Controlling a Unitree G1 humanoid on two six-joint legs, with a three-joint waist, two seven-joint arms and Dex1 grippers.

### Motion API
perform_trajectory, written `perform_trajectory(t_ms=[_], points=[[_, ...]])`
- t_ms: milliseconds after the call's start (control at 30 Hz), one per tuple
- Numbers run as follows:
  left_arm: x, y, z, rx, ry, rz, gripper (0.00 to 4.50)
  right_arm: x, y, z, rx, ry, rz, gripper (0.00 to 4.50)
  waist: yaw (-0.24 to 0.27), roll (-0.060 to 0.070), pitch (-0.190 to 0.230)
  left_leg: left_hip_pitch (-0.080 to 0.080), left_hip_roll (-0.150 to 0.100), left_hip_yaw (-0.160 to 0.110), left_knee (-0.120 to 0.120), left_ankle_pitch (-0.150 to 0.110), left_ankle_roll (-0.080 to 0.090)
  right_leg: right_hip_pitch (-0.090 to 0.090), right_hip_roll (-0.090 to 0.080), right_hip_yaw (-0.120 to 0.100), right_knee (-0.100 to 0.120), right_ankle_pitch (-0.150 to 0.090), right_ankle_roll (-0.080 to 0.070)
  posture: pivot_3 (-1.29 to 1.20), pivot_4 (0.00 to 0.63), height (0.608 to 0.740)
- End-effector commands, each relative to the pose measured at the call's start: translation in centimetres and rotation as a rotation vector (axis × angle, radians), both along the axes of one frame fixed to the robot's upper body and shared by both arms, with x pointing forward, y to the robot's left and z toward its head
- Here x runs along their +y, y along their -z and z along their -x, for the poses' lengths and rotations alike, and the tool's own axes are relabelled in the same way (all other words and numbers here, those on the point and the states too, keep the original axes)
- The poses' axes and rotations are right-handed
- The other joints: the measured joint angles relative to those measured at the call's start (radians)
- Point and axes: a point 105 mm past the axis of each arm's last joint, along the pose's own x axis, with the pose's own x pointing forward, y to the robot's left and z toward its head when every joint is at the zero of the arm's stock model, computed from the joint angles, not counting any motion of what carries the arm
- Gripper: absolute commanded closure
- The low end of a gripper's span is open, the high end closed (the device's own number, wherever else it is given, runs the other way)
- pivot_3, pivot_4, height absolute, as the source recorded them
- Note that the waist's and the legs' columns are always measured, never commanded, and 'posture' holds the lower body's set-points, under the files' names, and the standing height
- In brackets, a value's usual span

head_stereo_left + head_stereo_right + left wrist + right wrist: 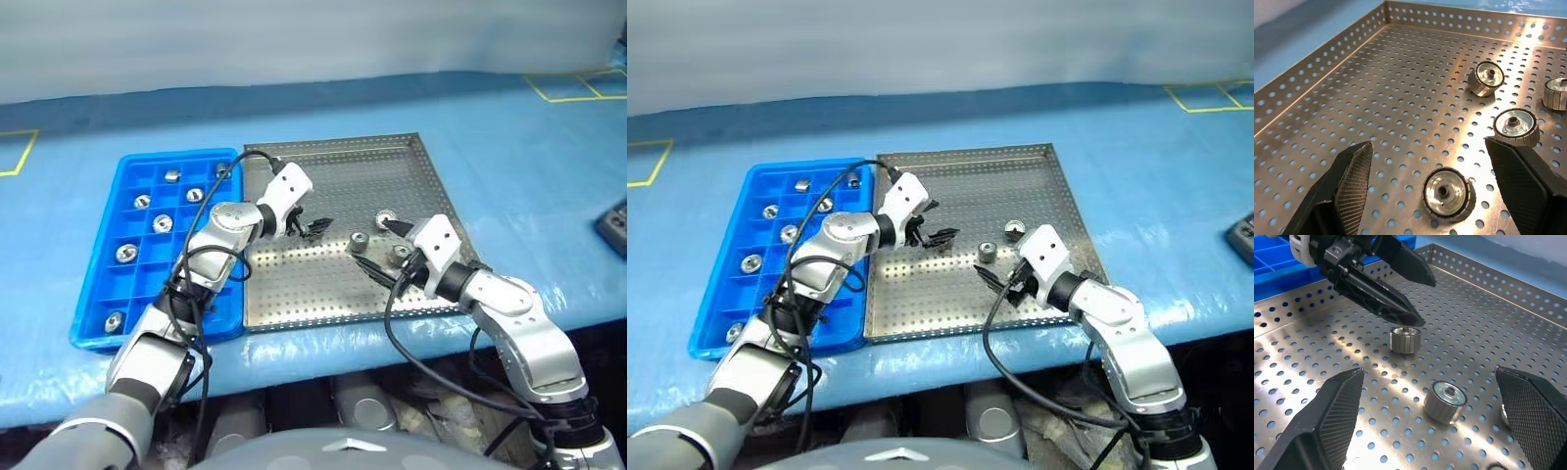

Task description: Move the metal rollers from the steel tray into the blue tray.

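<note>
1. The steel tray (323,294) is taken as the landmark. The blue tray (103,294) lies touching its left rim.
2. The left gripper (315,231) is held over the middle of the steel tray with its fingers spread apart and nothing between them. In the left wrist view, one roller (1446,191) lies on the tray floor just ahead of the gap between the two fingers (1352,186).
3. The right gripper (1004,282) is held over the steel tray near its right rim, jaws wide open and empty. In the right wrist view, a roller (1444,401) lies between and beyond its fingers (1332,421).
4. Further rollers (988,253) lie on the right half of the steel tray, between the two grippers. Several rollers (125,254) rest in separate compartments of the blue tray.
5. One roller near the right rim of the steel tray is partly hidden behind the right gripper. The exact count of rollers on the steel tray cannot be told.
6. The roller nearest the left gripper lies flat, its central hole pointing up. One roller (1486,78) further along also has its hole facing upward.
</note>
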Motion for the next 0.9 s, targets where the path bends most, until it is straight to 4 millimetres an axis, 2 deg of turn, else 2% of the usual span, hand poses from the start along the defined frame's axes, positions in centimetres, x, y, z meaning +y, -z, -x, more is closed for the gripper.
perform_trajectory(t_ms=[33,167,367,700,900], points=[[-0.2,-0.3,-0.4,-0.029,0.0,-0.017,0.52,-0.2,-1.3,0.3,-0.049,0.013,-0.016,0.0,-0.028,0.0,0.0,0.0,0.0,0.0,0.0,0.0,0.0,0.0,0.0,0.0,0.0,0.0,0.001,-0.44,0.15,0.74],[0.4,0.7,-0.7,-0.016,-0.027,-0.057,0.52,-0.1,-1.4,0.3,-0.051,0.015,-0.018,0.0,-0.072,0.0,0.0,0.001,0.0,0.001,0.0,0.0,0.001,0.001,0.0,0.001,0.0,0.0,0.003,-0.44,0.15,0.74],[1.2,1.7,-0.8,-0.008,-0.065,-0.1,0.52,0.1,-1.5,-0.1,-0.057,0.008,-0.023,0.0,-0.103,0.0,0.0,0.001,0.0,0.002,0.0,0.0,0.001,0.001,0.0,0.002,0.0,0.0,0.004,-0.43,0.15,0.74],[2.9,2.2,-0.8,0.001,-0.123,-0.119,0.52,0.4,-1.4,-0.3,-0.056,-0.008,-0.029,0.0,-0.098,0.0,0.0,0.001,0.0,0.002,0.0,0.0,0.001,0.001,0.0,0.002,0.0,0.001,0.004,-0.39,0.15,0.74],[2.9,2.7,-0.6,0.017,-0.127,-0.121,0.52,0.5,-1.5,-0.5,-0.057,-0.016,-0.033,0.0,-0.088,0.0,0.0,0.001,0.0,0.002,0.0,0.0,0.001,0.0,-0.001,0.002,0.0,0.001,0.004,-0.39,0.15,0.74]])
